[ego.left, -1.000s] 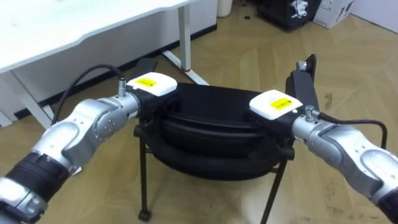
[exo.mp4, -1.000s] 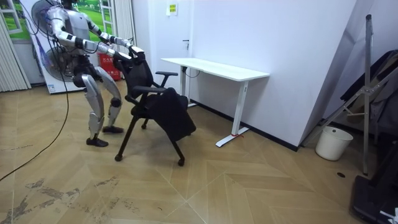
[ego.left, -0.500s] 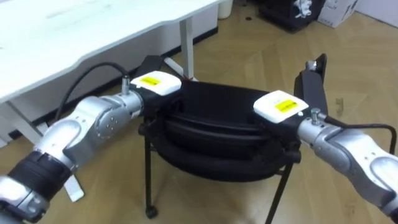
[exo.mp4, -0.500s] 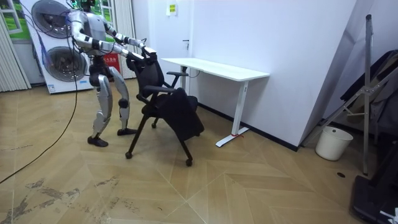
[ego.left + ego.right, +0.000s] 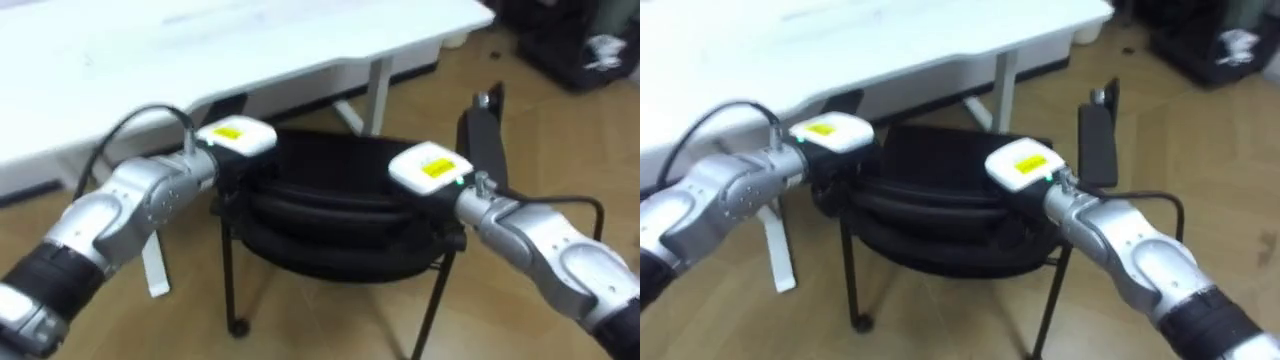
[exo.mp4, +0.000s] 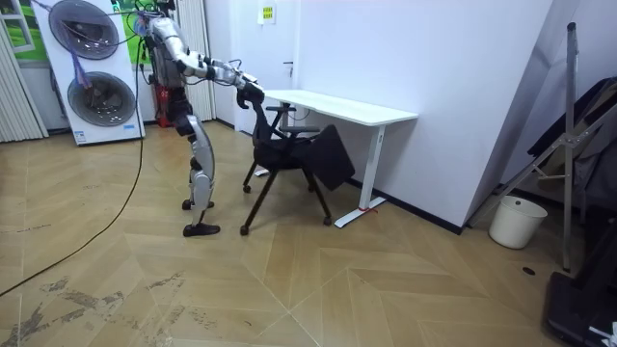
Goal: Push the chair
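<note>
the chair (image 5: 340, 200) sits in the middle of the left eye view, seen from behind and above, its black backrest curving across the frame. the left hand (image 5: 235, 140) rests on the top of the backrest at centre left and the right hand (image 5: 428, 168) on the top at centre right. both backs face the camera, and the fingers go over the far side of the rail, so i cannot tell whether they are curled round it or lie flat.

an armrest (image 5: 485, 140) stands up at the right. the white desk (image 5: 200, 50) fills the upper left, and one desk leg (image 5: 378, 90) comes down just beyond the chair.

in the room view the robot stands left of centre on the wooden floor (image 6: 289, 289) with arms stretched forward, and the washing machines (image 6: 92, 67) are at the upper left behind it. the chair (image 6: 294, 154) is just beside the near end of the desk (image 6: 337, 104), its seat side towards the desk.

the step in hand looks like the last stretch of the push, sliding the chair in under the desk top. it seems best to push faster with the right hand than the left so the chair swings left to face the desk. pushing low and forward rather than down should stop the back tipping. the armrest and the desk leg look like the likeliest snags, so a slow approach aimed to the left of that leg seems wise.
</note>
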Controlling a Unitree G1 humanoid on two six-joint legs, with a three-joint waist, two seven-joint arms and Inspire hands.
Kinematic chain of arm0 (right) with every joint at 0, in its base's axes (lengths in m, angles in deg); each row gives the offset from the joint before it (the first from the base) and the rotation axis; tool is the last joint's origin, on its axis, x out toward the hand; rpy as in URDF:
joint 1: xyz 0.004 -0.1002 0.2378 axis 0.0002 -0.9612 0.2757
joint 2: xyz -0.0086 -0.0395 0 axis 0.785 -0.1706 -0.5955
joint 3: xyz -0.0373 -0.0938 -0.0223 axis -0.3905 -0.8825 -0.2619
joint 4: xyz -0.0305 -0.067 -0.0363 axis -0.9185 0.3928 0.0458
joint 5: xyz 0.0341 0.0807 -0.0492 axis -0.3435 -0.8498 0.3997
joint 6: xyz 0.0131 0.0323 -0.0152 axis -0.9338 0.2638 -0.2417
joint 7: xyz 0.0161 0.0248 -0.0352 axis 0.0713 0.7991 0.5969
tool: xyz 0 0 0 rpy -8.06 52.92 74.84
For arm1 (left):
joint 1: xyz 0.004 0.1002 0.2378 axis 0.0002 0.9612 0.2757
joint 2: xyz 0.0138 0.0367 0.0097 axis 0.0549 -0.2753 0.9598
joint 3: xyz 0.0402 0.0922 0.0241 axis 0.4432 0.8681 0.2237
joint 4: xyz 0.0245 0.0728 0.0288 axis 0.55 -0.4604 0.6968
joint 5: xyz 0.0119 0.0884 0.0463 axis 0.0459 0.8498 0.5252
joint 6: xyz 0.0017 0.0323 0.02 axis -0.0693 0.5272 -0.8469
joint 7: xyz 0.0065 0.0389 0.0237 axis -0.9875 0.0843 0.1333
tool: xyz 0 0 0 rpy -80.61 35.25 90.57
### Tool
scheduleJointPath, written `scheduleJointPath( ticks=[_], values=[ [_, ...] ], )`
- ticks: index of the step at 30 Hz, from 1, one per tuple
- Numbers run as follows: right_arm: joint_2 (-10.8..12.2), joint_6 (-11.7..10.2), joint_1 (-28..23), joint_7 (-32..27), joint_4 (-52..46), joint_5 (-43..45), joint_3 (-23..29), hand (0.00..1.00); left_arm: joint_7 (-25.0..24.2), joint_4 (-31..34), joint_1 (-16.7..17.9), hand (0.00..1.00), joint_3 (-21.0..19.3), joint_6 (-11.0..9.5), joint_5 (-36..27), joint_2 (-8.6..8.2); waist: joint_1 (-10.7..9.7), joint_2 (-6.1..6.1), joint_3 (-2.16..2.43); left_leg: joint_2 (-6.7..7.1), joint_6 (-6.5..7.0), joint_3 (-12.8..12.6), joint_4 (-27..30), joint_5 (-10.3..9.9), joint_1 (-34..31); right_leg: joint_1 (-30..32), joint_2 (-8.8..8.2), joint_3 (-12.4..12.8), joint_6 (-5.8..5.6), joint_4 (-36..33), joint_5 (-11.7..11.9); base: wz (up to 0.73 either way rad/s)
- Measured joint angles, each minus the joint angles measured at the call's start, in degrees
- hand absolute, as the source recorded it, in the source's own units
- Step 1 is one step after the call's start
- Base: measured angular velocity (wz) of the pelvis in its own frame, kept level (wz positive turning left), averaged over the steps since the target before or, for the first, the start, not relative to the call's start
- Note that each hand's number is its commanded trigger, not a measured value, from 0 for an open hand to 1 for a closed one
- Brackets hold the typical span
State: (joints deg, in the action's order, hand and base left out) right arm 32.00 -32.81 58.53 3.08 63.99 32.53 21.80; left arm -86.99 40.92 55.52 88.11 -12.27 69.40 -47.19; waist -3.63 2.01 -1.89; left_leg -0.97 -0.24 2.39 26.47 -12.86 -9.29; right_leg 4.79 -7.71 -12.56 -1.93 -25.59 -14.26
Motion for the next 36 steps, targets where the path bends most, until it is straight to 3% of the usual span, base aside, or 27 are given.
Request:
scheduleJointPath(
  ticks=[2, 3, 5, 7, 9, 10, 11, 12, 13, 14, 15, 16, 17, 20, 24, 28, 30, 31, 32, 33, 34, 35, 36],
  values=[
    [-1.6, 0.0, 0.0, 0.3, 0.0, -0.9, 0.0, 1.0, 0.3, 0.2, 0.0, 1.0, 0.0, 0.0, 0.0, -0.94, 0.8, -0.38, 0.13, -1.7, -0.32, -2.0, -0.7, 0.1, 0.0, -1.6, 1.83, -0.5, 0.56, 1.0, 0.1, 0.73],
    [-1.8, 0.0, 0.0, 0.4, 0.0, -0.9, 0.0, 1.0, 0.2, 0.1, 0.0, 1.0, 0.0, 0.2, 0.0, -1.24, 1.1, -0.59, 0.23, -1.85, -0.45, -2.0, -1.1, 0.2, 0.2, -2.0, 2.05, -0.6, 0.57, 1.3, 0.1, 0.39],
    [-2.2, 0.0, 0.2, 0.9, -0.6, -0.4, 0.0, 1.0, -0.6, 0.1, 0.1, 1.0, -0.2, 0.5, -0.1, -1.69, 2.2, -1.34, 0.69, -1.82, -1.69, -0.8, -3.4, 0.7, 1.1, -3.1, 2.51, -1.1, 0.57, 2.9, 0.1, 0.25],
    [-2.2, 0.2, 0.2, 1.9, -1.1, -0.3, -0.1, 1.0, -0.9, 0.0, 0.1, 1.0, -0.3, 0.6, 0.1, -1.78, 2.6, -1.21, 0.61, -1.47, -2.18, 0.8, -4.8, 1.0, 2.7, -4.4, 2.64, -0.8, 0.28, 2.8, 0.0, 0.42],
    [-1.9, 0.3, 0.2, 2.3, -1.1, -0.7, -0.7, 1.0, -0.8, -0.1, 0.3, 1.0, 0.0, 0.8, 0.1, -1.78, 2.4, -1.15, 0.49, -1.66, -2.48, 3.7, -5.4, 1.3, 4.1, -2.9, 2.8, 0.9, -0.01, -1.6, -0.5, 0.42],
    [-1.6, 0.2, 0.2, 2.2, -1.2, -0.8, -0.9, 1.0, -0.6, -0.1, 0.3, 1.0, -0.2, 0.4, 0.1, -1.39, 2.6, -0.81, 0.63, -1.61, -2.83, 7.7, -5.4, 1.1, 4.2, -0.5, 4.34, 5.6, 0.84, -2.2, -2.0, 0.0],
    [-0.9, 0.3, 1.0, 2.2, -1.6, -0.6, -1.0, 1.0, -0.8, 0.0, 0.3, 1.0, -1.7, -0.3, 0.0, -0.43, 3.9, -0.61, 0.65, -1.74, -4.14, 10.8, -5.2, 0.3, 3.5, 2.6, 6.26, 10.2, 2.28, 1.6, -0.4, 0.06],
    [-0.6, 0.5, 1.1, 2.2, -1.9, -0.4, -1.0, 1.0, -0.6, -0.1, 0.5, 1.0, -2.2, -0.3, 0.1, -0.54, 4.0, -0.8, 0.75, -1.82, -4.62, 11.5, -4.7, 0.0, 2.7, 2.9, 6.55, 9.7, 3.22, 0.6, 0.9, 0.3],
    [-0.5, 1.1, 1.3, 2.5, -2.2, 0.0, -1.1, 1.0, -0.6, -0.1, 0.5, 1.0, -2.5, 0.0, 0.6, -0.46, 4.1, -0.76, 0.75, -2.16, -5.02, 10.5, -4.6, 0.1, 2.3, 2.3, 6.08, 5.7, 4.15, 0.4, 0.7, 0.75],
    [-0.3, 1.4, 1.2, 2.9, -1.9, 0.1, -1.1, 1.0, -0.8, -0.1, 0.5, 1.0, -2.5, 0.2, 0.9, -0.86, 3.7, -0.6, 0.65, -3.82, -5.11, 6.5, -3.7, 0.1, 2.0, 1.0, 6.04, 2.2, 4.65, 0.7, 0.5, 0.78],
    [-0.2, 1.5, 1.0, 3.1, -1.8, 0.1, -1.1, 1.0, -0.9, -0.1, 0.5, 1.0, -2.3, 0.3, 1.0, -1.08, 3.3, -0.47, 0.56, -4.75, -5.11, 4.2, -3.1, 0.1, 1.9, 0.1, 6.07, 0.6, 4.81, 0.9, 0.4, 0.91],
    [0.0, 1.8, 0.6, 3.6, -1.5, 0.5, -1.1, 1.0, -0.9, -0.1, 0.5, 1.0, -1.7, 0.4, 1.2, -1.38, 2.6, -0.16, 0.41, -6.77, -5.23, -1.4, -2.2, 0.2, 1.8, -1.6, 6.09, -2.2, 5.15, 1.0, 0.1, 0.9],
    [0.0, 1.9, 0.4, 3.9, -1.4, 0.6, -1.1, 1.0, -1.2, -0.1, 0.5, 1.0, -1.6, 0.4, 1.4, -1.67, 2.0, 0.28, 0.33, -7.81, -5.29, -5.0, -0.6, 0.2, 1.7, -2.8, 5.97, -3.9, 5.65, 1.4, -0.9, 0.82],
    [-0.1, 1.6, 0.1, 4.5, -1.4, 0.6, -0.5, 1.0, -1.3, -0.1, 0.7, 1.0, -1.7, 0.6, 2.1, -2.55, 1.1, 0.47, 0.33, -8.33, -5.27, -6.3, 1.8, 0.3, 0.5, -4.5, 5.82, -7.6, 6.18, 2.0, -2.8, 0.61],
    [0.1, 1.4, -0.4, 5.1, -1.3, 0.6, -0.4, 1.0, -0.7, -0.1, 1.5, 1.0, -1.7, 0.6, 2.5, -2.9, 0.6, 0.97, 0.22, -8.37, -5.22, -6.3, 3.0, 0.3, 0.7, -6.6, 5.81, -9.5, 6.18, 1.6, -4.6, 0.45],
    [0.4, 1.5, -0.5, 5.5, -1.9, 1.7, -0.1, 1.0, -0.4, 0.2, 1.9, 1.0, -1.8, 1.5, 2.4, -2.95, 1.3, 0.8, 0.6, -7.99, -4.68, -6.2, 3.6, 1.0, 0.3, -6.7, 5.72, -9.4, 6.28, 1.7, -5.3, 0.05],
    [0.3, 1.3, -0.5, 5.4, -1.9, 1.8, 0.2, 1.0, -0.7, 0.7, 2.0, 1.0, -1.8, 1.8, 2.4, -2.84, 2.1, 0.88, 0.56, -7.83, -4.37, -6.0, 4.1, 1.2, -0.1, -6.8, 5.74, -8.2, 6.44, 1.9, -5.2, -0.14],
    [0.1, 1.2, -0.7, 5.1, -2.1, 1.8, 0.3, 1.0, -0.8, 1.0, 2.1, 1.0, -1.8, 1.8, 2.3, -2.58, 2.7, 0.96, 0.57, -6.49, -3.7, -4.8, 4.2, 1.0, -1.1, -6.9, 5.5, -7.0, 6.44, 1.9, -5.2, -0.09],
    [-0.9, 0.9, -0.8, 4.7, -2.4, 1.7, 0.3, 1.0, -0.7, 1.2, 2.2, 1.0, -1.8, 1.7, 2.2, -2.81, 3.2, 1.07, 0.52, -3.3, -3.26, -4.5, 1.6, 1.2, -2.0, -6.6, 5.21, -5.2, 6.21, 1.9, -5.3, -0.18],
    [-1.4, 0.7, -0.9, 4.5, -2.5, 1.6, 0.3, 1.0, -0.8, 1.5, 2.2, 1.0, -1.8, 1.7, 2.2, -2.89, 3.6, 1.07, 0.51, -1.65, -2.11, -4.5, -0.3, 2.0, -2.4, -6.4, 5.1, -4.4, 6.05, 1.9, -5.2, -0.63],
    [-1.2, 0.5, -1.2, 3.8, -2.2, 1.4, 0.3, 1.0, -1.1, 1.9, 2.5, 1.0, -1.8, 1.4, 1.9, -2.63, 5.4, 1.34, 0.69, 0.31, 0.08, -3.7, -2.6, 5.0, -2.8, -6.1, 5.08, -2.0, 5.78, 1.8, -5.2, -0.82],
    [-1.1, 0.5, -1.7, 3.2, -2.3, 1.4, 0.2, 1.0, -1.8, 2.3, 2.5, 1.0, -1.8, 1.2, 1.0, -1.67, 6.1, 1.79, 1.26, 0.76, 0.29, -3.7, -3.2, 5.3, -2.5, -5.9, 5.14, -0.8, 5.22, 2.3, -5.1, -0.67],
    [-1.2, 0.2, -1.6, 3.1, -2.8, 1.5, 0.2, 1.0, -1.7, 2.6, 2.6, 1.0, -1.8, 0.9, 0.3, -0.89, 5.8, 1.81, 1.29, 1.02, 0.58, -3.9, -3.4, 5.3, -2.2, -6.0, 5.01, -0.6, 4.7, 3.3, -4.7, -0.27]
  ],
)
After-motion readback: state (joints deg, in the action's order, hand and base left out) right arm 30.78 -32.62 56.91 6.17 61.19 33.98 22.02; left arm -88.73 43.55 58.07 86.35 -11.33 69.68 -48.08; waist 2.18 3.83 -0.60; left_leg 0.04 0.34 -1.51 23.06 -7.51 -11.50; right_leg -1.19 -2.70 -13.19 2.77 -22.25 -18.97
